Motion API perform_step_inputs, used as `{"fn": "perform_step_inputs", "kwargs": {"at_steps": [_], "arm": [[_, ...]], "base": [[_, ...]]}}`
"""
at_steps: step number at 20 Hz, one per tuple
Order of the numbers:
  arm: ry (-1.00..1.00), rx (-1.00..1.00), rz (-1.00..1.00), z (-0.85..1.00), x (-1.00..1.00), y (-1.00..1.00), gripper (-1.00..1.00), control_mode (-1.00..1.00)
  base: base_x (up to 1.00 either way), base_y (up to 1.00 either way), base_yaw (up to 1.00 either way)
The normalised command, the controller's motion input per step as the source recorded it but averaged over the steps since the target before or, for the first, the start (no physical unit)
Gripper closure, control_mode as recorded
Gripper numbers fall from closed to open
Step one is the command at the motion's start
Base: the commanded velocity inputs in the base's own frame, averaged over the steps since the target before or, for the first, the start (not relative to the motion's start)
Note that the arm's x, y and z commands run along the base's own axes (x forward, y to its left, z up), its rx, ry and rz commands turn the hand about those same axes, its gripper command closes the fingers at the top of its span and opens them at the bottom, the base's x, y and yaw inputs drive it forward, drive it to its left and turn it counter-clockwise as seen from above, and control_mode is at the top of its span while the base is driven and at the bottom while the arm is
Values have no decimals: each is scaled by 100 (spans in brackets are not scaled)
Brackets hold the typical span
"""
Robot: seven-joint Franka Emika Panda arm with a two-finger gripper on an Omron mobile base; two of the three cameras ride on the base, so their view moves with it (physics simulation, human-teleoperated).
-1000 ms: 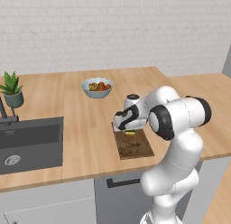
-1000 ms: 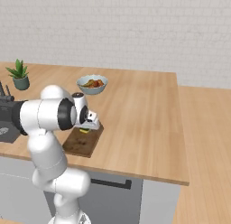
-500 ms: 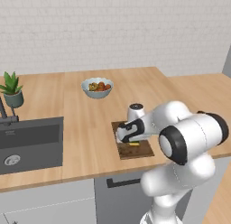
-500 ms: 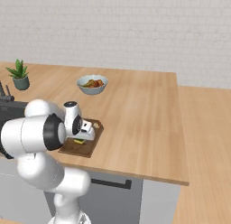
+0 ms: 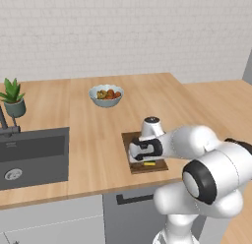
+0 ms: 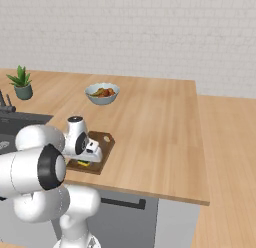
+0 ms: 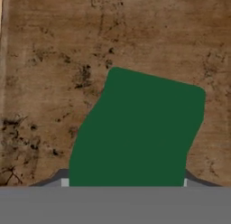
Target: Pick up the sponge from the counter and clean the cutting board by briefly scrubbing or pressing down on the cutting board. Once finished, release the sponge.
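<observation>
Hand view looks straight down on the sponge point(image 7: 135, 133), its dark green top lying against the stained brown cutting board point(image 7: 54, 60); the fingers pinch the sponge from both sides. Left base view shows the fingers point(image 5: 147, 162) low over the board's near end, a sliver of the sponge's yellow underside point(image 5: 149, 163) pressed on the wood. Right base view has the cutting board point(image 6: 102, 141) near the front edge of the surface point(image 6: 150, 122), the sponge point(image 6: 84, 163) at its near end. A fruit bowl point(image 5: 106, 95) sits at about 11 o'clock from the board, a potted plant point(image 5: 13, 97) and sink point(image 5: 32, 157) off at 9 o'clock.
</observation>
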Motion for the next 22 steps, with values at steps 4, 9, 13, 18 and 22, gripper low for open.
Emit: {"fn": "perform_step_inputs", "kwargs": {"at_steps": [4, 9, 13, 18, 22], "arm": [[11, 0, 0, 0, 20, 13, 100, -100], [4, 0, 0, 0, 47, 6, 100, -100], [0, 0, 0, 0, 61, 0, 100, -100], [0, 0, -1, 0, 70, 0, 100, -100], [0, 0, -3, 0, 54, 0, 100, -100]], "base": [[0, 0, 0], [0, 0, 0], [0, 0, 0], [0, 0, 0], [0, 0, 0]]}}
